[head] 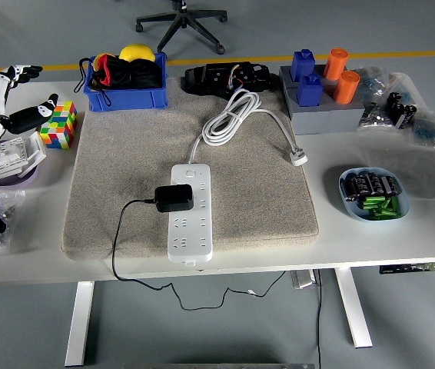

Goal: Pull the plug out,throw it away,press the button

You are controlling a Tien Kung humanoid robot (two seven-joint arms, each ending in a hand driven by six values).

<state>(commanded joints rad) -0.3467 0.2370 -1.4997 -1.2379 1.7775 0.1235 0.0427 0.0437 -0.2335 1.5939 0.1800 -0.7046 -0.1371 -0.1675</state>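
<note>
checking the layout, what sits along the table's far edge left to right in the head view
Multicoloured puzzle cube → blue plastic bin → black device with wires → grey block holding blue and orange pieces → clear plastic bags of small parts

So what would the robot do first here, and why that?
Probably bring the left hand in from the table's left edge, over toward the black adapter. That plug sits pushed into the white power strip on the grey mat, and nothing is touching it. The hand, fingers relaxed and empty, hangs beside the colour cube. The right arm is out of view.
</note>
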